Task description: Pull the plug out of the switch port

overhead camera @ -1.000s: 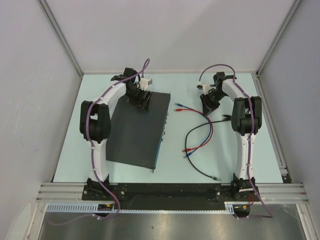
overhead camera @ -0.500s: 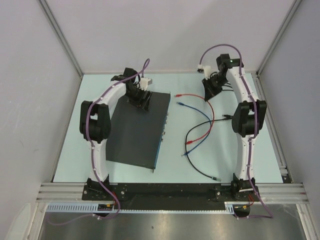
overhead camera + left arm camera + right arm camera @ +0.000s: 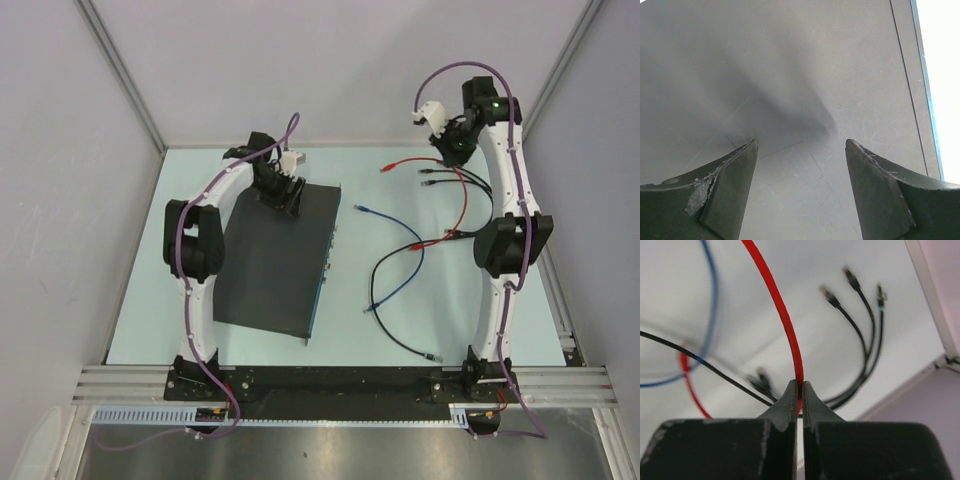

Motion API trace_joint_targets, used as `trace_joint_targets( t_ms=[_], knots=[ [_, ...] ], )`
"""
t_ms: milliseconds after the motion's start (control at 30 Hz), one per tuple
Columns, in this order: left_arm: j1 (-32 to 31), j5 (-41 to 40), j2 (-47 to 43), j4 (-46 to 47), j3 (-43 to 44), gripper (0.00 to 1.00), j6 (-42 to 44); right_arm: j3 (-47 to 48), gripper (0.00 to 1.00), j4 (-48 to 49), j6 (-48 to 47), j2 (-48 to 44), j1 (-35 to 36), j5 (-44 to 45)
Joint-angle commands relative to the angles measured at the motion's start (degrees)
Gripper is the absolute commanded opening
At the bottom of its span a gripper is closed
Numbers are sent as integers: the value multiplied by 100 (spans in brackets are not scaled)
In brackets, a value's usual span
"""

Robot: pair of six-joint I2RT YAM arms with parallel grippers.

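The switch [image 3: 272,262] is a flat black box lying left of centre, its light blue-grey port face [image 3: 327,262] turned right. No cable reaches that face. My left gripper [image 3: 283,194] is open over the switch's far end; the left wrist view shows both fingers [image 3: 735,175] spread above its black top [image 3: 790,75]. My right gripper [image 3: 452,148] is raised at the far right and shut on the red cable [image 3: 785,315]. The red plug [image 3: 385,168] lies well away from the switch. The blue cable's plug [image 3: 362,209] lies just right of the port face.
Black cables with plugs [image 3: 428,172] lie near the far right, another black plug [image 3: 432,356] near the front. The blue cable [image 3: 395,280] loops across the middle. Grey walls enclose the table on three sides.
My right gripper has risen and moved to the far right with the red cable. The red plug has been dragged away from the switch. The left arm has stayed on the switch.
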Motion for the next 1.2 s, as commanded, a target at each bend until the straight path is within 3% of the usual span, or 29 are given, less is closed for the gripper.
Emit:
trace_joint_targets(
  t_ms=[0,267,433,667,700,733,767,867,1000,1167],
  knots=[
    [27,66,327,26,-69,79,-39,215,0,107,-1276,337,-648,867],
    [18,206,309,52,-201,79,-206,74,0,2046,-1655,1400,-1168,1922],
    [18,145,186,87,-421,79,-180,57,0,2910,-1497,1910,-966,1957],
    [18,109,46,140,-694,79,-224,-312,1,4314,-909,1938,-693,1826],
    [18,127,46,140,-694,79,-233,-452,7,4466,-899,1929,-658,1852],
    [9,136,46,140,-702,79,-241,-575,21,4589,-934,1920,-641,1965],
    [-17,127,46,140,-703,79,-233,-759,46,4773,-995,1911,-623,2036],
    [-35,101,54,131,-676,79,-224,-709,70,4679,-673,1885,-570,2107],
    [-35,66,54,123,-676,79,-198,-673,70,4284,160,1333,-430,1564],
    [-35,57,98,131,-694,79,-215,-1085,57,2810,1279,611,263,-229]
  ],
)
